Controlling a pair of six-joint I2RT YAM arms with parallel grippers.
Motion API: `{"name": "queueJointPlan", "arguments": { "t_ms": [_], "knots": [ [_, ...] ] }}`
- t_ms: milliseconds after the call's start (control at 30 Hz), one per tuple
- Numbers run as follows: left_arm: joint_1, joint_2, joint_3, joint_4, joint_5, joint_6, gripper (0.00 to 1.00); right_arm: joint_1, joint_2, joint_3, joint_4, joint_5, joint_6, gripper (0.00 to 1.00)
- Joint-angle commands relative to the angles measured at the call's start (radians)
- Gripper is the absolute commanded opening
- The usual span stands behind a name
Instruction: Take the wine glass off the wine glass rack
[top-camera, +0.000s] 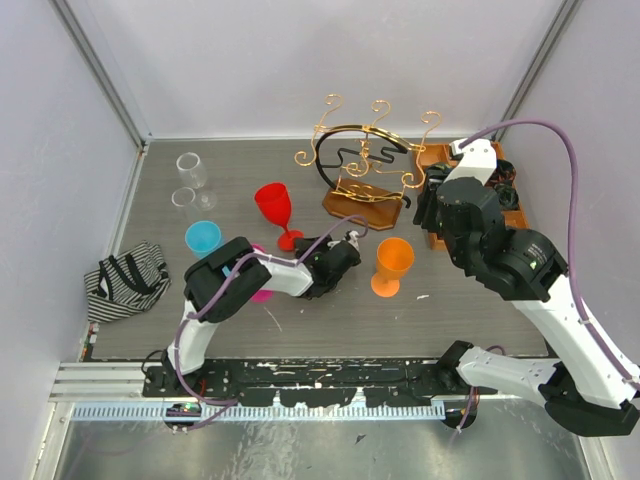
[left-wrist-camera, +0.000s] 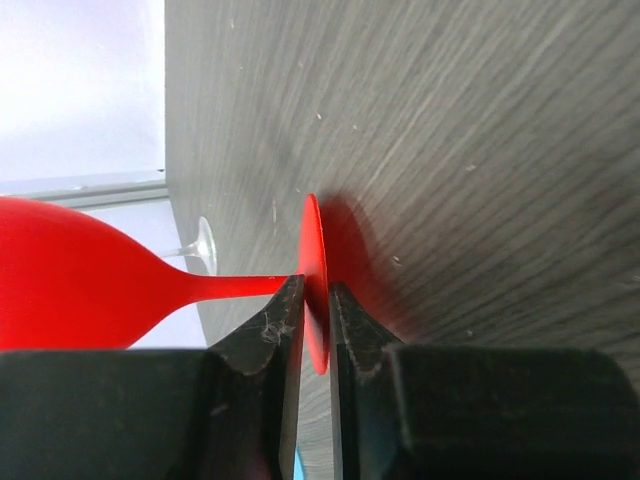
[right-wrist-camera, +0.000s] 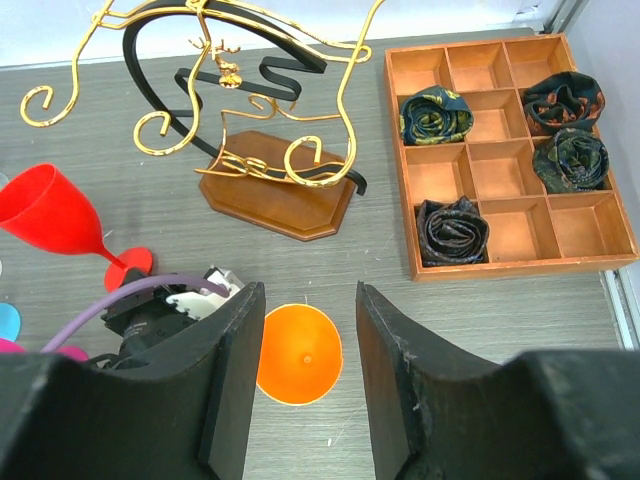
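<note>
As I read it, the job is nearly done. The gold wire wine glass rack on its octagonal brown wooden base (top-camera: 366, 190) carries no glass on any hoop or scroll that I can see. The red plastic wine glass (top-camera: 277, 205) stands upright on the grey wood-grain table (top-camera: 460, 310), off the rack and near its front left. What I judge is left is to let go cleanly and back away without tipping it.

My left arm lies low across the table, forearm stretched to the right, wrist rolled on its side. The left gripper (left-wrist-camera: 315, 300) has its tips on either side of the glass's thin round foot. The gap is barely wider than the foot, and I cannot tell whether the tips pinch it or stand just clear.

My right arm reaches forward and bends down beside the rack. The right gripper (right-wrist-camera: 309, 292) is spread and holds nothing, hanging above an orange plastic goblet (right-wrist-camera: 298, 353).
</note>
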Motion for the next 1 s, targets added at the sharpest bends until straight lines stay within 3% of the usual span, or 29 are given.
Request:
{"name": "queueJointPlan", "arguments": {
  "t_ms": [0,300,800,967],
  "knots": [
    [-0.011,0.008,0.028,-0.050,0.027,-0.098,0.23,-0.004,0.001,0.040,0.025,0.012,-0.009,0.47],
    [-0.019,-0.032,0.030,-0.170,0.136,-0.218,0.36,-0.004,0.008,0.039,0.031,0.001,-0.004,0.47],
    [-0.027,-0.136,0.114,-0.477,0.475,-0.447,0.67,-0.005,0.006,0.017,0.033,-0.008,0.012,0.47],
    [-0.027,-0.201,0.115,-0.530,0.607,-0.530,0.73,-0.005,0.024,0.025,0.040,-0.017,0.003,0.47]
  ]
}}
